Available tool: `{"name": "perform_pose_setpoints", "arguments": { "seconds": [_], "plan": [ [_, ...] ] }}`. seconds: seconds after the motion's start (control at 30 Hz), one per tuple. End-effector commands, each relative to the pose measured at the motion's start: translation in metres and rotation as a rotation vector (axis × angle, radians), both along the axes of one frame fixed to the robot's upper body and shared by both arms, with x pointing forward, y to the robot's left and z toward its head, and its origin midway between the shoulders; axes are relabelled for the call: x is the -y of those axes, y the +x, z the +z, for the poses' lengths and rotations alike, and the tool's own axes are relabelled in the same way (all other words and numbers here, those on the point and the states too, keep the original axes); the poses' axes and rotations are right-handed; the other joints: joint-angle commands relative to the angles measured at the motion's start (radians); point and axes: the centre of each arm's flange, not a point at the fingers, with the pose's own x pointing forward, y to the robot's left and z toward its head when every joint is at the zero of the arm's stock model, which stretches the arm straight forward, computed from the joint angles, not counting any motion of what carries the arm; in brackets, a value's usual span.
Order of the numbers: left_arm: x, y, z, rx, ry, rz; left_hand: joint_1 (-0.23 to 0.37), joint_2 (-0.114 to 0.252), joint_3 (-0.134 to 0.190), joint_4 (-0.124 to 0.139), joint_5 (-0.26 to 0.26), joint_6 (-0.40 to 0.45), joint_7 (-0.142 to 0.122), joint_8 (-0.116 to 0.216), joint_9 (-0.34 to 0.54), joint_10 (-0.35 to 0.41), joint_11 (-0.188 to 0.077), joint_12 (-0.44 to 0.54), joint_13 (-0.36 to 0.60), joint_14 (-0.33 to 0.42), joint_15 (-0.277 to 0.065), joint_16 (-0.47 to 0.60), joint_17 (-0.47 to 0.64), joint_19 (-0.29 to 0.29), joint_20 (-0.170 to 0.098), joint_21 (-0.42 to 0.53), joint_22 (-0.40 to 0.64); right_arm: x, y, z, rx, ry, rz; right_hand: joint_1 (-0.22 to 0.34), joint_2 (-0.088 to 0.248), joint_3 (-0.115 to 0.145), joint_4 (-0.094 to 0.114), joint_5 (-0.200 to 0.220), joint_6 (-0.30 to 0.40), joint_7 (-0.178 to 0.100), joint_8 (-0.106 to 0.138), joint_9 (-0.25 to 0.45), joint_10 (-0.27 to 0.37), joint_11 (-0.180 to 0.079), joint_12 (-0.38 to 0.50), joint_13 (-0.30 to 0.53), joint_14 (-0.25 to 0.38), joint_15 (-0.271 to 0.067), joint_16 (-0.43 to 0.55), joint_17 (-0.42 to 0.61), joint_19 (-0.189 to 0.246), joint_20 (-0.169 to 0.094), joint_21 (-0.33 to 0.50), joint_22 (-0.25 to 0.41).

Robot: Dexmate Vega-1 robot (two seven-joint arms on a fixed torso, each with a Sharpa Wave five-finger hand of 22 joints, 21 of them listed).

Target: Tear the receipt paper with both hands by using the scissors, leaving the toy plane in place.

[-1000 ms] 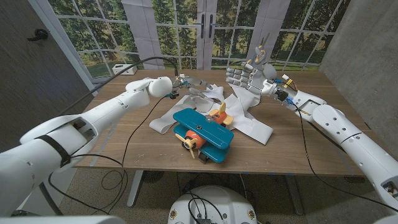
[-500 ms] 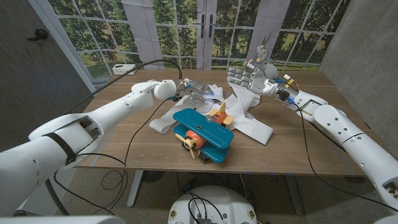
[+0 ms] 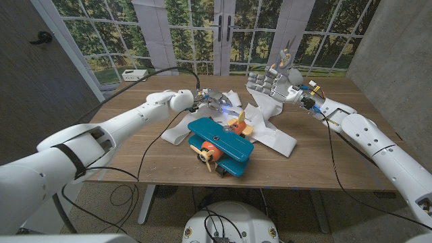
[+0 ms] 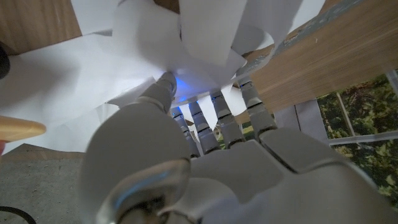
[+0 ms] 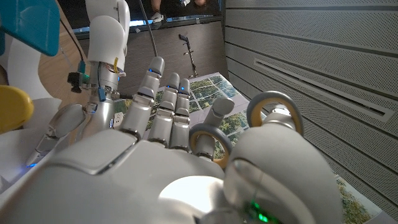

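Right robot hand (image 3: 268, 82) raised above the table's far side, fingers close together pointing left, scissors (image 3: 284, 55) hooked on it by the grey loop handles, blades pointing up. Grip looks loose: handles sit around the thumb and a finger in the right wrist view, so the scissors could swing or slip when the hand turns to cut.

Left robot hand (image 3: 202, 100) is pushed into the receipt paper (image 3: 270, 131), fingers (image 4: 202, 121) under a fold; cannot tell if it pinches a layer or only touches.

Paper lies crumpled across the table (image 3: 324, 158), partly beneath the toy plane (image 3: 221, 144). Risk: a pull on the paper drags the plane with it; a slack sheet would fold rather than cut.
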Motion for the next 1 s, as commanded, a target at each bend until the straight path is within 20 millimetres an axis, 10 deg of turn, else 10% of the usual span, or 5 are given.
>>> {"name": "perform_pose_setpoints", "arguments": {
  "seconds": [0.03, 0.4, 0.57, 0.73, 1.0],
  "plan": [
    [0.001, -0.001, -0.013, 0.043, -0.023, -0.012, 0.066, 0.021, -0.01, 0.006, -0.01, 0.045, 0.004, 0.022, 0.013, 0.084, -0.014, 0.047, 0.044, 0.132, -0.183, 0.072, 0.027, 0.09, -0.075, 0.051, 0.012, 0.002, 0.0, 0.0, 0.001, 0.011, -0.006, 0.006, 0.006, -0.01, 0.003, -0.002, 0.086, 0.084, -0.002, 0.0, -0.004, 0.002, 0.001, -0.001, -0.001, 0.0, 0.002, 0.003, 0.005, 0.005, 0.0, 0.005],
    [-0.003, -0.003, -0.016, 0.055, -0.086, -0.038, 0.164, 0.076, -0.034, 0.046, -0.019, 0.231, 0.026, 0.083, 0.058, 0.198, -0.024, 0.178, 0.216, 0.383, -0.189, 0.127, 0.065, 0.279, -0.227, 0.259, 0.046, 0.001, -0.003, -0.001, 0.003, 0.011, -0.01, 0.007, 0.008, -0.013, 0.004, -0.002, 0.089, 0.084, 0.001, 0.005, -0.003, 0.002, 0.001, -0.001, 0.001, -0.001, 0.003, 0.003, 0.005, 0.002, 0.0, 0.005],
    [-0.009, -0.006, -0.012, 0.075, -0.147, -0.047, 0.138, 0.088, -0.017, 0.077, -0.019, 0.246, 0.026, 0.084, 0.064, 0.212, -0.025, 0.195, 0.239, 0.419, -0.185, 0.119, 0.067, 0.27, -0.228, 0.283, 0.047, 0.001, -0.006, -0.001, 0.006, 0.011, -0.014, 0.006, 0.009, -0.015, 0.005, -0.002, 0.089, 0.083, 0.002, 0.008, -0.003, 0.002, 0.001, -0.001, 0.001, -0.001, 0.003, 0.003, 0.005, 0.002, 0.0, 0.005],
    [-0.018, -0.007, -0.003, 0.073, -0.217, -0.018, 0.081, 0.104, 0.08, 0.192, -0.002, 0.108, 0.004, 0.027, 0.104, 0.167, -0.027, 0.19, 0.291, 0.448, -0.179, 0.088, 0.085, 0.193, -0.205, 0.341, 0.063, 0.001, -0.007, -0.002, 0.009, 0.011, -0.016, 0.007, 0.011, -0.015, 0.005, -0.002, 0.088, 0.083, 0.001, 0.008, -0.002, 0.001, 0.002, -0.001, 0.001, 0.0, 0.003, 0.003, 0.005, 0.001, 0.0, 0.005],
    [-0.034, -0.006, 0.009, 0.059, -0.416, -0.046, 0.084, 0.102, 0.159, 0.231, 0.001, 0.105, 0.027, 0.026, 0.151, 0.155, -0.028, 0.224, 0.354, 0.504, -0.18, 0.113, 0.145, 0.11, -0.208, 0.406, 0.102, -0.002, -0.008, -0.002, 0.012, 0.008, -0.017, 0.008, 0.014, -0.02, 0.006, -0.003, 0.091, 0.084, -0.004, 0.002, -0.001, 0.001, 0.002, 0.0, 0.002, 0.001, 0.004, 0.003, 0.005, 0.001, 0.0, 0.005]
  ]
}}
